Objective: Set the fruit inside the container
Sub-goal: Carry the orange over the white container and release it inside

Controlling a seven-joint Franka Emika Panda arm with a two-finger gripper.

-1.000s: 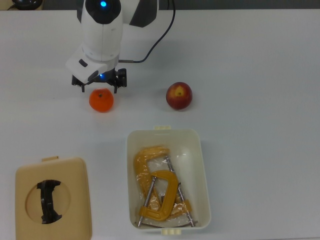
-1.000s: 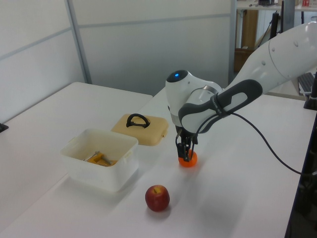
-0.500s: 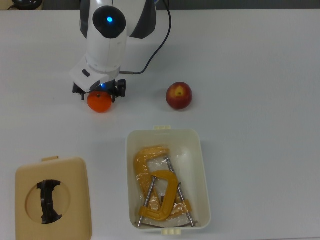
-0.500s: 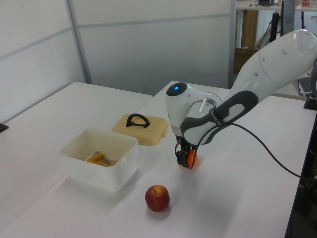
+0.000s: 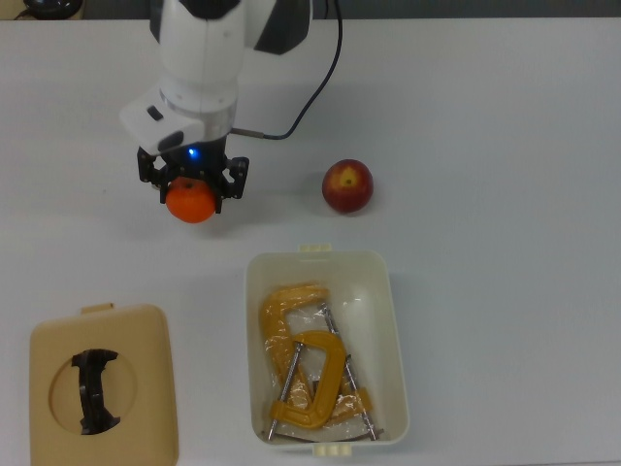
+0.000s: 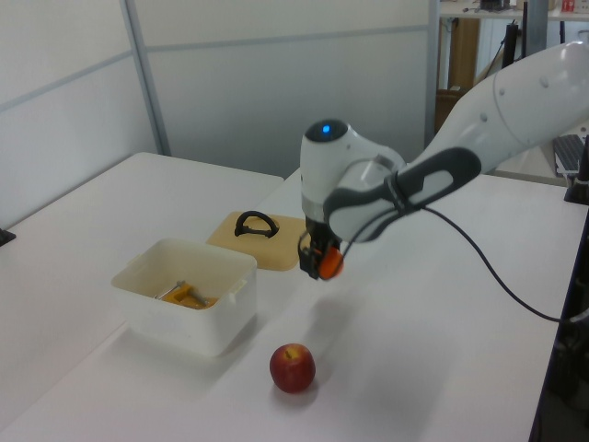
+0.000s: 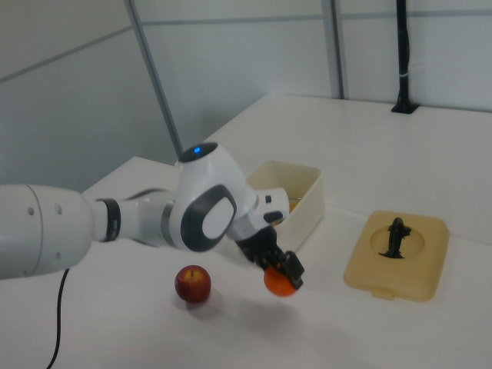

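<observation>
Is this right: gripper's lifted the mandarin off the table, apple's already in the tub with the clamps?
Not quite. The gripper does hold the mandarin off the table, but the apple lies on the table outside the tub. The top view shows only clamps inside.

The arm (image 6: 442, 157) is glossy white with rounded, bulging shells, broken by dark grey bands at the joints. A small blue light (image 6: 324, 129) glows on the domed end of the wrist, and a second blue glow (image 5: 193, 155) shows on the underside of the white block above the gripper (image 5: 192, 189). The gripper itself is black and angular. A thin black cable (image 6: 497, 267) hangs loose from the wrist.
</observation>
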